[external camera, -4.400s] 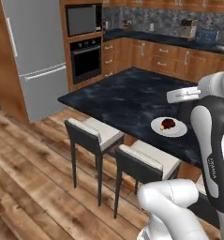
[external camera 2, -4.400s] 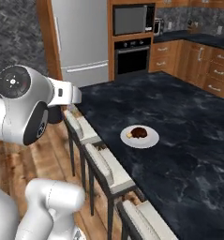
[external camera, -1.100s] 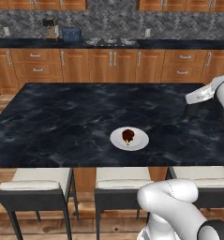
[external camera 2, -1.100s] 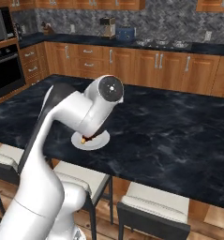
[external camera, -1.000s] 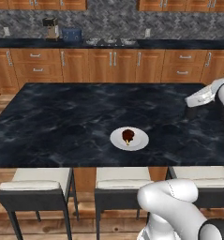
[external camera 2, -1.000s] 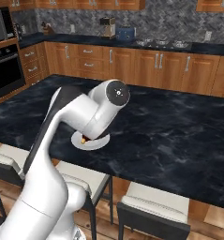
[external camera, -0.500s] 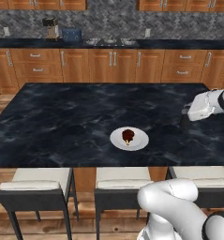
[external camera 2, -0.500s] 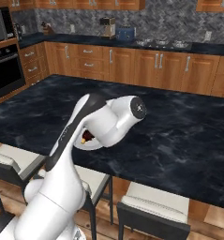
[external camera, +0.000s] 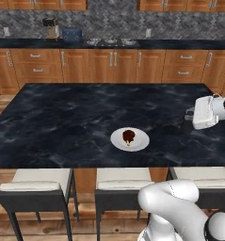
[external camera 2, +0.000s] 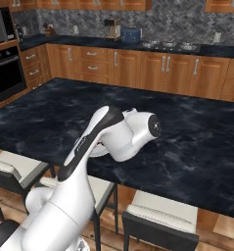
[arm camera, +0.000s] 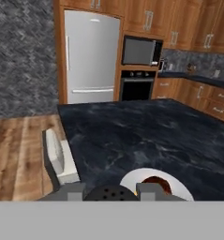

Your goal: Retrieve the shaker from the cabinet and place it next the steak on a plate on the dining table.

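Gripper (arm camera: 109, 192) closed on the shaker (arm camera: 108, 193), hanging above the dining table (external camera: 62, 117) off to one side of the plate (external camera: 141, 141) and steak (external camera: 128, 136); best carry it level, then lower upright just beside the plate rim.

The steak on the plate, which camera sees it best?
The left base view: the steak sits whole on the white plate, with nothing in front. In the hand view only its top edge peeks out behind the gripper's fingertips. In the right base view the arm stands in front of it.
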{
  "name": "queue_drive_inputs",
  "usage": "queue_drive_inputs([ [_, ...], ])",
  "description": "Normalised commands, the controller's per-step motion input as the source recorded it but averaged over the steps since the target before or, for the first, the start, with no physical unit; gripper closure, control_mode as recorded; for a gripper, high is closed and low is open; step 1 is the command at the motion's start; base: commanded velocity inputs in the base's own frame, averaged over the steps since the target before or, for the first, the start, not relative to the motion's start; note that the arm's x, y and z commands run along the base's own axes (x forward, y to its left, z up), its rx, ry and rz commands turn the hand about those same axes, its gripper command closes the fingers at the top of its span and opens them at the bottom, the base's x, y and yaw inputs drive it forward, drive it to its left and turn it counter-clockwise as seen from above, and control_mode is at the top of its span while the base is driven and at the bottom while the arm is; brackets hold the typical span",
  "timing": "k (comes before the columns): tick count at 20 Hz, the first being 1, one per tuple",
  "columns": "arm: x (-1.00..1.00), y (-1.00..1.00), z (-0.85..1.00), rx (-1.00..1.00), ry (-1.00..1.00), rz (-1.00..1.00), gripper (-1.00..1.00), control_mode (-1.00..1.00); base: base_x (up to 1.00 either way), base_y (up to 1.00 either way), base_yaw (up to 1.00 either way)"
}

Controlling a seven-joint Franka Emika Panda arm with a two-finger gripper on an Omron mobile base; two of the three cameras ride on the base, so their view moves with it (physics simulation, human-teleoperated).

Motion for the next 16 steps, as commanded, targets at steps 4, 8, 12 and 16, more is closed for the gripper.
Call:
queue_drive_inputs([
  [4, 0.01, -0.01, -0.26, 0.00, -0.16, 0.03, 1.00, -1.00, 0.00, 0.00, 0.00],
  [8, 0.17, 0.00, -0.16, 0.00, 0.02, 0.02, 1.00, -1.00, 0.00, 0.00, 0.00],
  [12, 0.36, 0.00, -0.16, 0.00, 0.11, 0.03, 1.00, -1.00, 0.00, 0.00, 0.00],
  [16, 0.41, 0.00, -0.23, 0.03, 0.11, 0.04, 1.00, -1.00, 0.00, 0.00, 0.00],
])
